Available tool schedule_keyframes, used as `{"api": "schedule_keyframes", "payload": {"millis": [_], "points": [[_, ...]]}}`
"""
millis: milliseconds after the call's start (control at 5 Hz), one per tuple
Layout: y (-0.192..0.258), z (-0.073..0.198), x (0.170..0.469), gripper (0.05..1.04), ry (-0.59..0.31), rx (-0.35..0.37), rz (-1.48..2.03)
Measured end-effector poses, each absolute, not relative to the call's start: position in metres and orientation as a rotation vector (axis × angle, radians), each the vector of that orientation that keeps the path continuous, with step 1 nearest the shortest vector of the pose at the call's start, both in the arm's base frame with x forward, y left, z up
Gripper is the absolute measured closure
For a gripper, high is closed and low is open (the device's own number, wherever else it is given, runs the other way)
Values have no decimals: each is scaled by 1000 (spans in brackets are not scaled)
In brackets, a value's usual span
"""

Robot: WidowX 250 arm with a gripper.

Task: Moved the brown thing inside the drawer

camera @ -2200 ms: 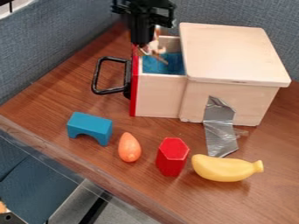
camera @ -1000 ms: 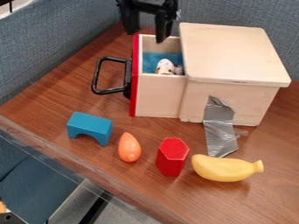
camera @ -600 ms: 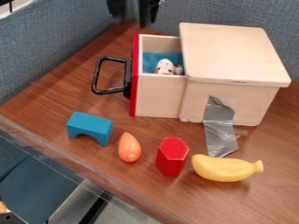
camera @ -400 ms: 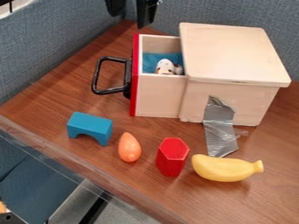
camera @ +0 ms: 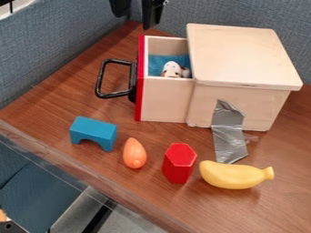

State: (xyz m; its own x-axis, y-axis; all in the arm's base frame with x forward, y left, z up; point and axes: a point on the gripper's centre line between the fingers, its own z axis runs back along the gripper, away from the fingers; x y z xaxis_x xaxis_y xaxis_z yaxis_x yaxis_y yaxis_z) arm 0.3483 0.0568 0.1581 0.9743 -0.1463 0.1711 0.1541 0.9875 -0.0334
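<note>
Now that the toy is in the drawer, the hand has let it go

While about two seconds ago the hand was low over the drawer with the toy in its grip, it is now empty and wide, with a clear gap between its fingers. It first released the toy and went up, then it moved away to the upper left, and in the last two pictures it keeps its place above the back of the desk.

The toy, which is white with brown spots, lies on the blue lining, near the front side wall, and this wall hides its lower part. I suppose that it is the "brown thing" of the task. Since it has not moved after the release, I judge that the task is practically complete.

The drawer is still pulled out from the box, as before, but the task does not ask to close it. On the desk, the blue block, the orange piece, the red block and the banana have not changed place. No further grasp seems necessary.
</note>
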Motion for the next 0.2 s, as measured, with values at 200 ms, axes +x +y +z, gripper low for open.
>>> {"api": "schedule_keyframes", "payload": {"millis": [200], "points": [[57, 158, 348, 83, -168, -47, -151]]}}
